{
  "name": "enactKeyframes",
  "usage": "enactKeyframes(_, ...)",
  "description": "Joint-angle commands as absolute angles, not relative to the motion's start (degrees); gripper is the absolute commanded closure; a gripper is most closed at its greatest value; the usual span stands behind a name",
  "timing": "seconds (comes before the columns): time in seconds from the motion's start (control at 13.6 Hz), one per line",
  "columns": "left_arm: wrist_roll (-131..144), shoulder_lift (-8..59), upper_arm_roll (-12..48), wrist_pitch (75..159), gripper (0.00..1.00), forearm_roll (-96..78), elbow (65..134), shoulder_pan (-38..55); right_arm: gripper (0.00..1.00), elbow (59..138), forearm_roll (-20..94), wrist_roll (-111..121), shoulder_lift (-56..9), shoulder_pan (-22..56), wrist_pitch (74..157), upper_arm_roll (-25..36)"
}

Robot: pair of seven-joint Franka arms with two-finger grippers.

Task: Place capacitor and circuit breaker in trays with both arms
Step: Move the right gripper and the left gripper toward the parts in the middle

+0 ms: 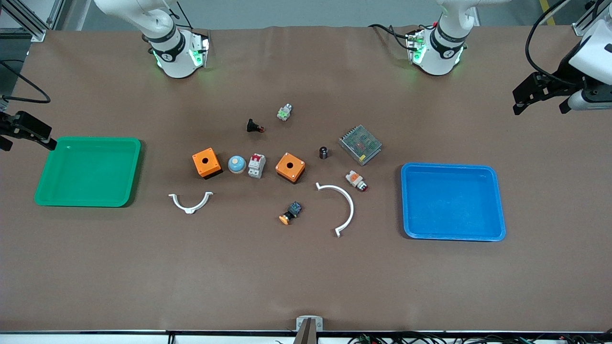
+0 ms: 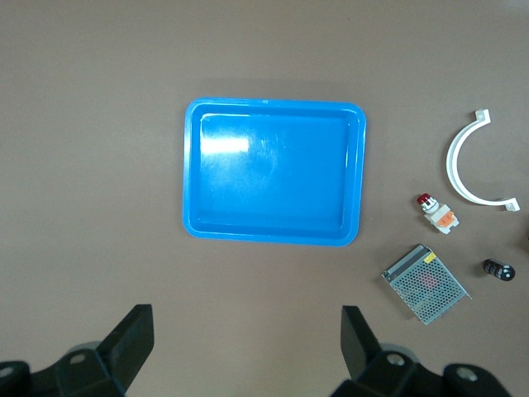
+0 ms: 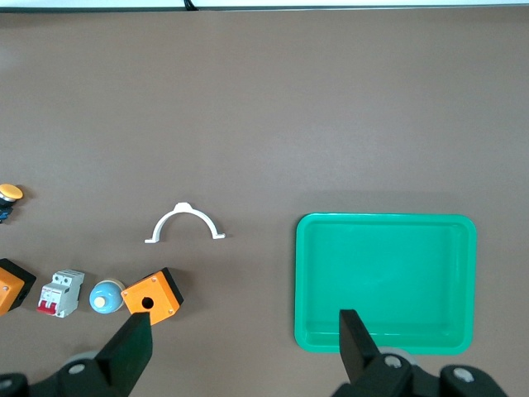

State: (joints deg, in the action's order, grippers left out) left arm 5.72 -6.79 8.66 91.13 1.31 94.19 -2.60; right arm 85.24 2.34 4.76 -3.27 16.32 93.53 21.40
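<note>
The capacitor [image 1: 323, 153] is a stubby black cylinder standing on the table beside a mesh-topped metal box [image 1: 360, 144]; it also shows in the left wrist view [image 2: 498, 269]. The circuit breaker [image 1: 256, 166], white-grey with red levers, lies between a blue dome [image 1: 236, 164] and an orange box [image 1: 290, 167]; it also shows in the right wrist view [image 3: 60, 293]. My left gripper [image 1: 540, 102] is open and empty, high off the left arm's end of the table [image 2: 246, 339]. My right gripper [image 1: 26, 136] is open and empty, beside the green tray [image 3: 244, 343].
A blue tray [image 1: 452, 200] lies toward the left arm's end, a green tray [image 1: 88, 172] toward the right arm's end. Between them lie a second orange box [image 1: 206, 163], two white curved brackets [image 1: 191, 203] [image 1: 342, 205] and several push-button parts, among them a white-orange one [image 1: 356, 180].
</note>
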Motion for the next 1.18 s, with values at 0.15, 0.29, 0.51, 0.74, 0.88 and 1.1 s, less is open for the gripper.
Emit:
enactKeyframes(0.15,5.27,-5.37,8.96,90.53,0.0,0.7,92.47,-2.73,0.0,84.2,1.41,4.57,-3.43,16.17,92.64,21.36)
enactKeyframes(0.29,5.36,-2.57,9.4,90.53,0.0,0.88,89.84,-2.29,0.0,84.2,1.41,4.57,-3.52,16.17,92.72,21.36)
enactKeyframes(0.51,6.33,2.36,11.06,90.61,0.0,0.79,88.06,-1.24,0.0,84.29,1.67,3.96,-3.78,16.87,92.64,21.1)
enactKeyframes(0.74,13.06,7.98,14.32,92.1,0.0,1.23,88.59,2.27,0.0,84.9,1.67,3.95,-5.53,19.68,92.29,20.92)
enactKeyframes(0.88,18.87,9.05,14.68,96.74,0.0,1.32,91.83,6.31,0.0,86.13,2.37,3.61,-6.67,22.4,89.39,20.92)
enactKeyframes(1.1,31.16,11.76,14.77,104.22,0.0,1.23,95.88,13.42,0.0,93.22,8.15,-5.6,-7.82,27.32,93.4,20.92)
